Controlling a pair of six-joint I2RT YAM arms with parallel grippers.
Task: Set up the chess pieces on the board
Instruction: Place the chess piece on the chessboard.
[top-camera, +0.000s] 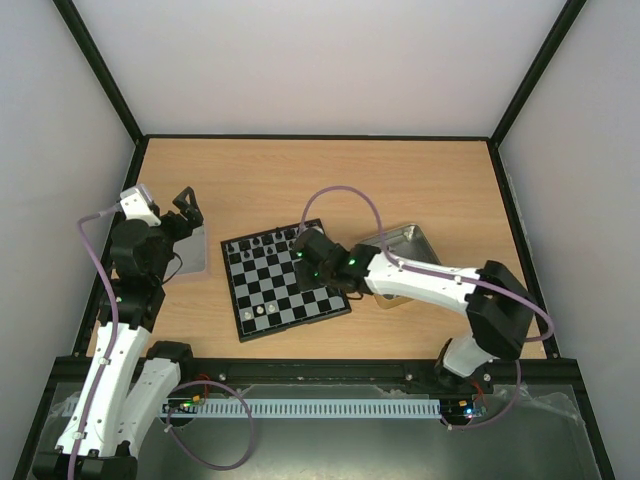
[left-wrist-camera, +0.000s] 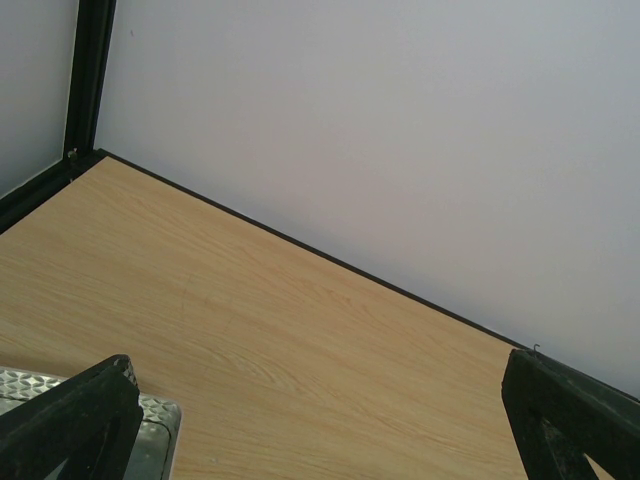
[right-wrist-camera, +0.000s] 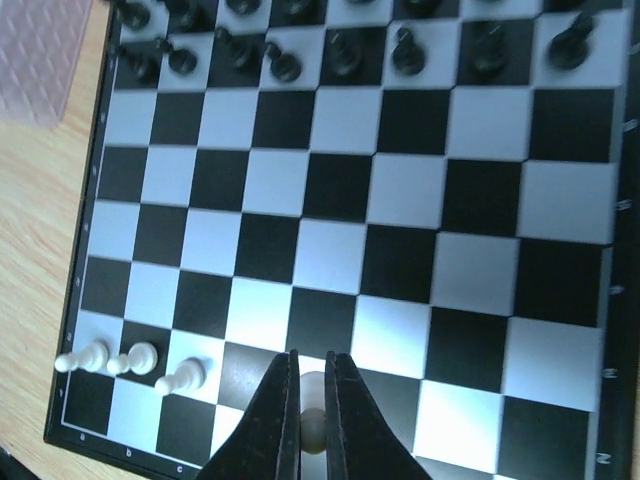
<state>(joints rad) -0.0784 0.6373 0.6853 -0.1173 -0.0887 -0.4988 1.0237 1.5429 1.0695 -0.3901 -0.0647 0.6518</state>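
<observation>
Right wrist view, and the right gripper (right-wrist-camera: 312, 375) is pinched almost fully closed on a small white piece (right-wrist-camera: 313, 425), low over the near side of the board (right-wrist-camera: 400, 200). I can't tell whether that piece touches its square. Just left of it, three white pawns (right-wrist-camera: 133, 358) stand in a row by the board's near left corner. Two rows of black pieces (right-wrist-camera: 345, 50) line the far edge. From the top camera, the board sits mid-table, slightly turned, and the right arm reaches across it from the right, passing over a silver tray (top-camera: 415, 240). Over on the left, the left gripper (top-camera: 188, 205) hangs above a silver tray (top-camera: 195, 262). Its fingers (left-wrist-camera: 70, 420) are spread wide with nothing between them, only wooden table (left-wrist-camera: 300, 340) beyond.
</observation>
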